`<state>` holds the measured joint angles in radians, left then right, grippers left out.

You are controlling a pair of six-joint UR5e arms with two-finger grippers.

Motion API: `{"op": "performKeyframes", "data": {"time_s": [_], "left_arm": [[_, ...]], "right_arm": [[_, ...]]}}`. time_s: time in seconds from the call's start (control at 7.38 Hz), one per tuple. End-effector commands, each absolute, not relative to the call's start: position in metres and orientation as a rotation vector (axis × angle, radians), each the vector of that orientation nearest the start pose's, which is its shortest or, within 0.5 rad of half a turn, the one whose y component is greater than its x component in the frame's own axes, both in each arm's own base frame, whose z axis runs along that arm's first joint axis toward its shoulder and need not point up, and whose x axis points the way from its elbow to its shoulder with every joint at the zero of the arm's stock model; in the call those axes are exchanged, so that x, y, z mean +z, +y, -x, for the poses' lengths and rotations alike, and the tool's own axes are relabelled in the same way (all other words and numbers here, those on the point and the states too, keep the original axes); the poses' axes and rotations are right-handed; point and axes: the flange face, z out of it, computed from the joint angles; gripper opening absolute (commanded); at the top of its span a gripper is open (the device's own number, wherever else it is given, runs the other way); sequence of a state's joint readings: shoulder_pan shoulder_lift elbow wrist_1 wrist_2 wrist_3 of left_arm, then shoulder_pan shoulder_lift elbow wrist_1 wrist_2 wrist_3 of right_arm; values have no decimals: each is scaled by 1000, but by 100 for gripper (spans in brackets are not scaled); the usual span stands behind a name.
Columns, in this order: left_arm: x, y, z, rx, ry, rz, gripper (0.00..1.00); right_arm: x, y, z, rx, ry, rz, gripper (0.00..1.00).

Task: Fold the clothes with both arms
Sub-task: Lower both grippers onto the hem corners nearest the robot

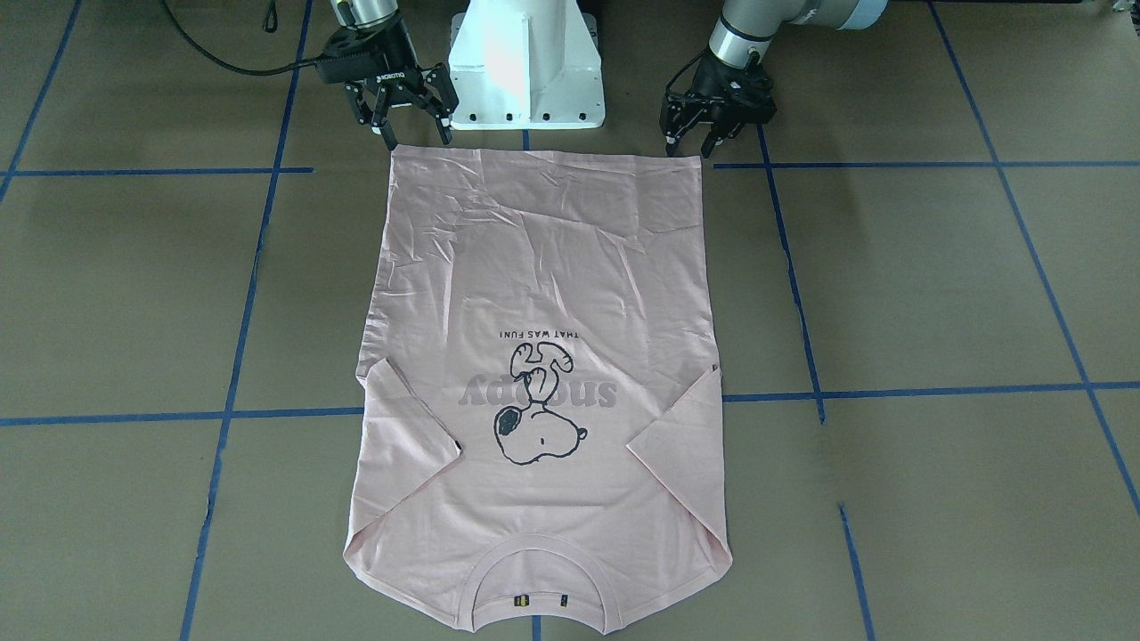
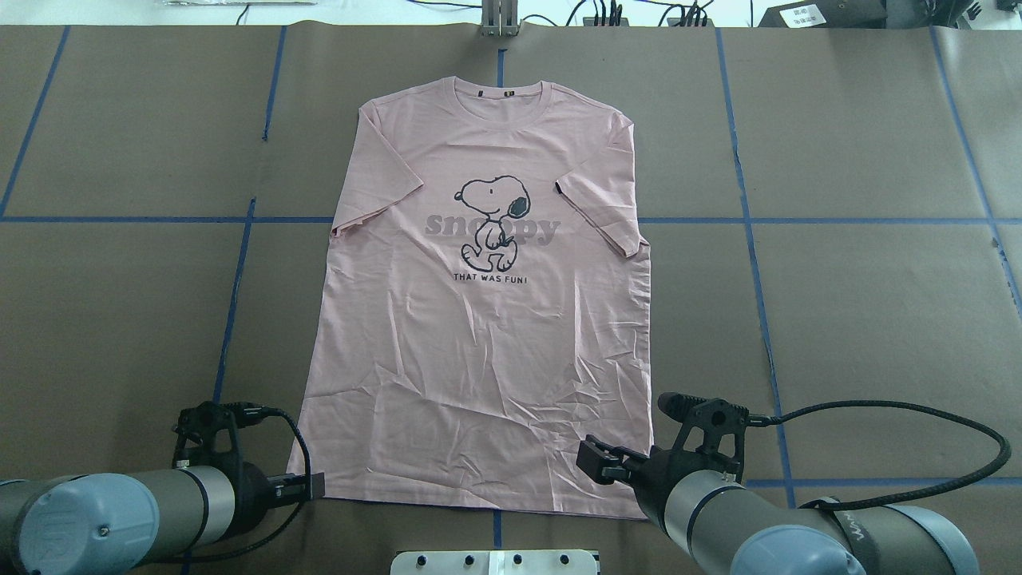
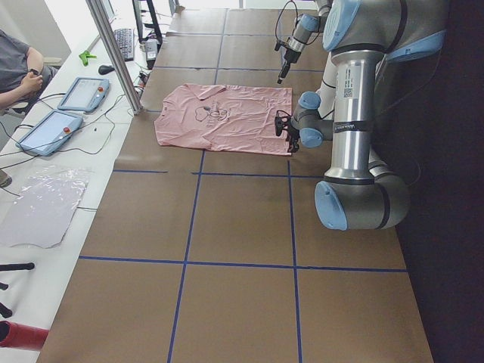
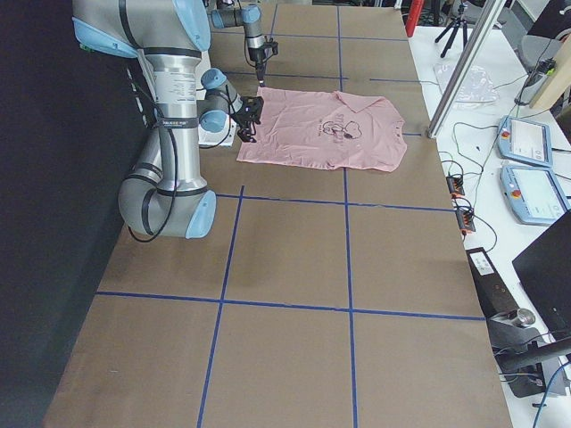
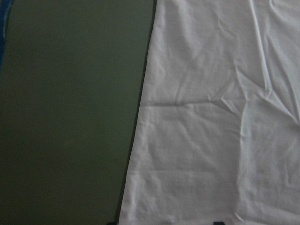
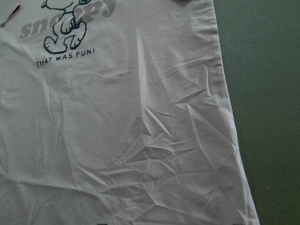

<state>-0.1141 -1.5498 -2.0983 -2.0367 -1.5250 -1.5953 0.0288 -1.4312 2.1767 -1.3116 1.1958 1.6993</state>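
**Ana:** Nearest the front camera is the ribbed round collar (image 1: pixel 539 570) of the pale pink short-sleeved T-shirt (image 1: pixel 543 249). How does the rest lie?

**Ben:** It lies flat and print-up on the brown paper-covered table (image 1: pixel 935 285), which is crossed by blue tape lines (image 1: pixel 899 390). The collar is on the side away from the robot, and the hem is just in front of its white pedestal base (image 1: pixel 525 62). Both short sleeves (image 1: pixel 419 418) are turned in over the body, so the outline is close to a long rectangle. The black-outline Snoopy cartoon (image 1: pixel 534 409) sits between them. The half toward the hem is creased.

**Ana:** And the grippers?

**Ben:** The black two-finger left gripper (image 1: pixel 690 147) hangs at the hem corner on its own side, with its fingers apart and nothing between them. The black two-finger right gripper (image 1: pixel 417 133) is at the other hem corner, also spread and empty. Each wrist view looks down along a side edge of the shirt. I cannot tell whether any fingertip is touching the cloth.

**Ana:** So which step is this?

**Ben:** As I read it, the sleeves are already in and the hem has not been folded yet. The step in hand looks like the grasp of the two hem corners, ahead of folding the hem toward the collar.

**Ana:** What does the next move call for?

**Ben:** Each gripper would need to settle onto its corner and pinch both layers before closing. After that the arms should lift and carry forward together at a matched height and pace, so the crease runs straight across. If a gripper catches only the top layer, or one side runs ahead, the fold would probably come out skewed.
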Motion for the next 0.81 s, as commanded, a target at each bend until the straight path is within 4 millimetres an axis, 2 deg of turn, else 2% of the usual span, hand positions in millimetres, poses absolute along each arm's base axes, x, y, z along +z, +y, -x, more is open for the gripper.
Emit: {"op": "performKeyframes", "data": {"time_s": [0.0, 0.68], "left_arm": [[376, -186, -457, -149, 957, -78, 52], [383, -185, -459, -144, 928, -73, 52]], "right_arm": [[282, -183, 474, 332, -1013, -299, 92], [282, -184, 474, 334, -1014, -299, 93]]}}
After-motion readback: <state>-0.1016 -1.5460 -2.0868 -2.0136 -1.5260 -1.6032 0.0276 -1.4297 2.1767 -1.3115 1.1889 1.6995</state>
